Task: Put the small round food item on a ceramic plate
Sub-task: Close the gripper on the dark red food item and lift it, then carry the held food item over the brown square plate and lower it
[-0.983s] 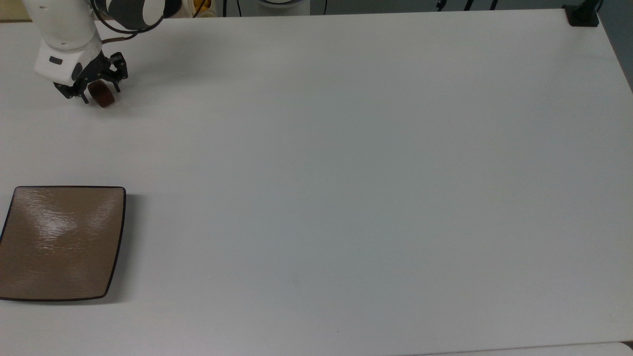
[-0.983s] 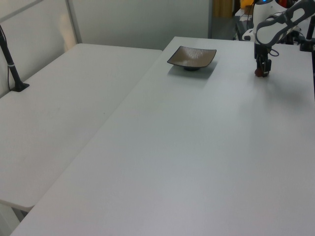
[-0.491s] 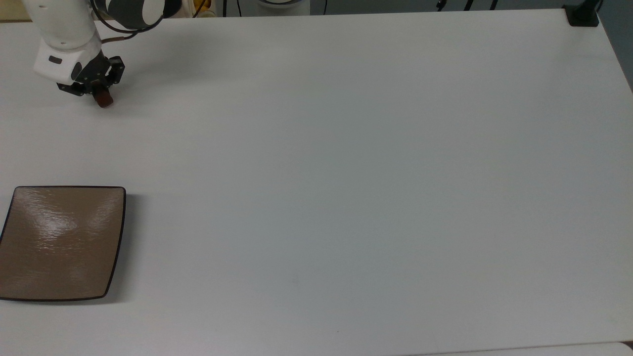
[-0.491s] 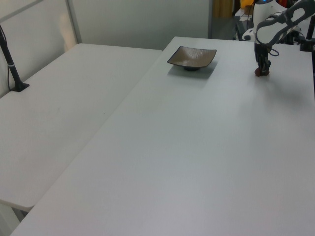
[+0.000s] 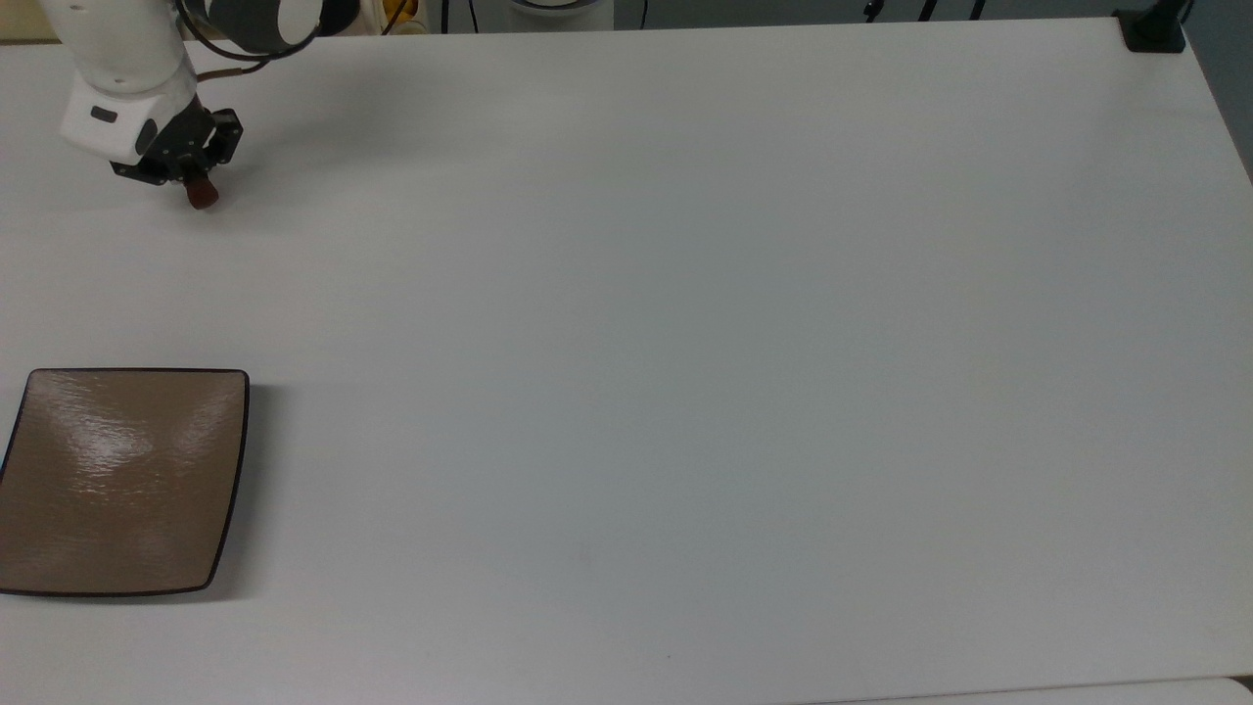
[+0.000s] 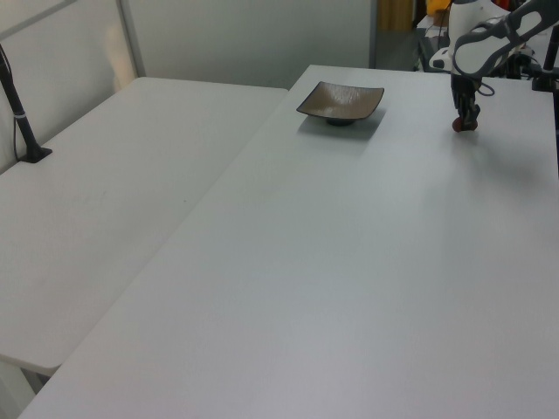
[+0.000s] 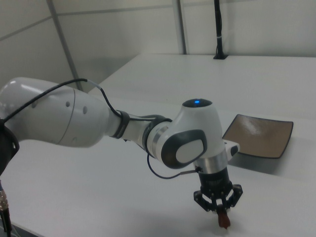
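Observation:
The small round food item (image 5: pixel 203 195) is a tiny dark reddish-brown chunk held at the tip of my gripper (image 5: pixel 196 185), near the top view's upper left corner. The gripper is shut on it and holds it just above the white table; the chunk (image 7: pixel 224 220) hangs below the black fingers (image 7: pixel 217 202) in the right view. In the left view the gripper (image 6: pixel 464 120) and the chunk (image 6: pixel 458 127) sit at the far right. The ceramic plate (image 5: pixel 122 480), square, glossy tan-brown with a dark rim, lies at the top view's lower left, well apart from the gripper. It also appears as the plate (image 6: pixel 341 101) and the plate (image 7: pixel 259 134).
The white table (image 5: pixel 685 343) stretches wide to the top view's right. A black post base (image 5: pixel 1153 32) stands at its far upper right corner. A second white table (image 6: pixel 105 192) adjoins on the left view's left, with a black pole (image 6: pixel 22 122) on it.
The fingers have shut on the food item, which stood between open fingers a second ago. The gripper has since risen slightly with it and shifted a little toward the top view's upper left.

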Controlling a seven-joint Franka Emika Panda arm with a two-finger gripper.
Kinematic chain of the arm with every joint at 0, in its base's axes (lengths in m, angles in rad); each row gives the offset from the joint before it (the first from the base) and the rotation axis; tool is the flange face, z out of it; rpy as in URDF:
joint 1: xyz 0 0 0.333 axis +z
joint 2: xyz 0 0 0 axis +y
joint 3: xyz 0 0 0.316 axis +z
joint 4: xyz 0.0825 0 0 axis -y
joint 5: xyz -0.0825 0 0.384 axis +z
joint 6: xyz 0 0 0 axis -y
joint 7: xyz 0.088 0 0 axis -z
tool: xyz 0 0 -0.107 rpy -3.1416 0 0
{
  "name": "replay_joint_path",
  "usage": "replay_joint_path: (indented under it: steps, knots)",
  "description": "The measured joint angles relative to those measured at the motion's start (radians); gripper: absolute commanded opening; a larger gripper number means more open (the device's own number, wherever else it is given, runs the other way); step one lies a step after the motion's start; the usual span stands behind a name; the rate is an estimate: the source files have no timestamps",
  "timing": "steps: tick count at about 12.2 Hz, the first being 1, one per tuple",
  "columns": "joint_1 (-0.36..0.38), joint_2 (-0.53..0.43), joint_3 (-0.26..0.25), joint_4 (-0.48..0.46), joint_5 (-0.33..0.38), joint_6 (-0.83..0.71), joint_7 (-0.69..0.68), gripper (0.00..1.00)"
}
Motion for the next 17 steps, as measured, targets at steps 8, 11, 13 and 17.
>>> replay_joint_path:
  steps: [8,11,13,17]
  knots:
    - [0.042,-0.051,0.018,0.293,0.147,-0.268,0.020,0.00]
    - [0.046,-0.045,0.053,0.342,0.167,-0.268,0.185,0.00]
    - [0.051,-0.025,0.075,0.375,0.167,-0.259,0.289,0.00]
    - [0.082,0.072,0.078,0.460,0.167,-0.096,0.527,0.00]
